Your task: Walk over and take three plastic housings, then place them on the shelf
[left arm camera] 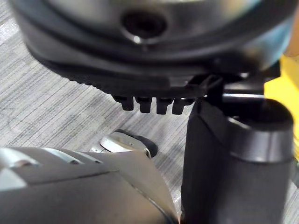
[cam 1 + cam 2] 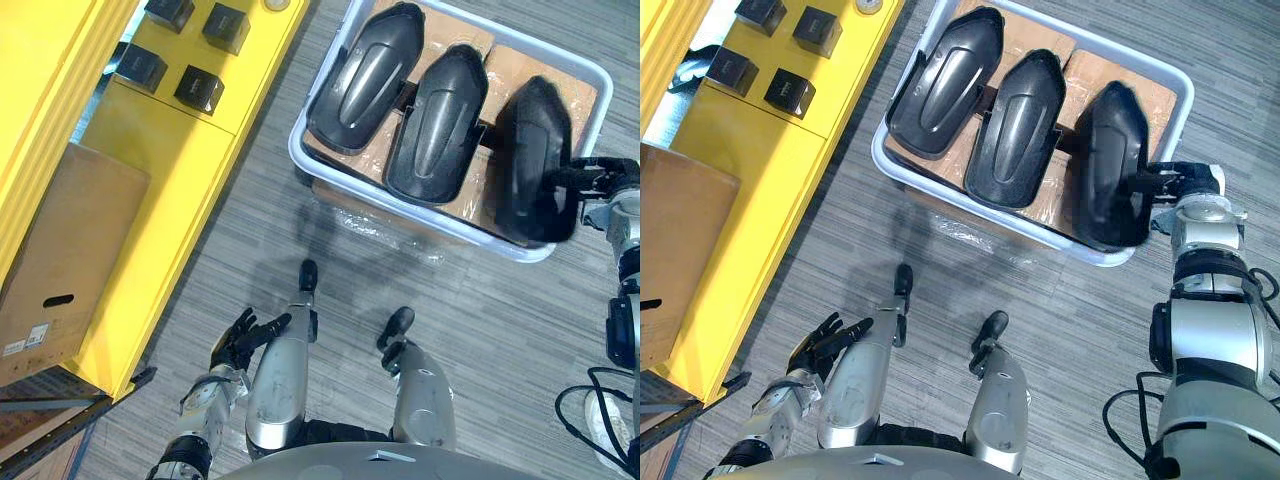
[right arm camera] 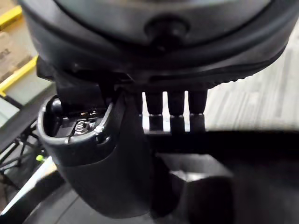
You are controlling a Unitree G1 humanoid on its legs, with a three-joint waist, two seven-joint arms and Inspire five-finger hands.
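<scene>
Where the right robot hand [image 2: 1187, 184] meets housing [image 2: 1105, 160], grip is unclear.

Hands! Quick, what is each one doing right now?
Left hand: open, holding nothing.
Right hand: closing on the rightmost plastic housing.

Inside bin [image 2: 296, 150]: three housings [image 2: 436, 125] side by side, narrow gaps between.
Left of bin: open floor strip, then shelf [image 2: 170, 150].
Shelf: small boxes [image 2: 198, 88], carton [image 2: 70, 250].
Bin's right rim: right hand [image 2: 1185, 185].
</scene>
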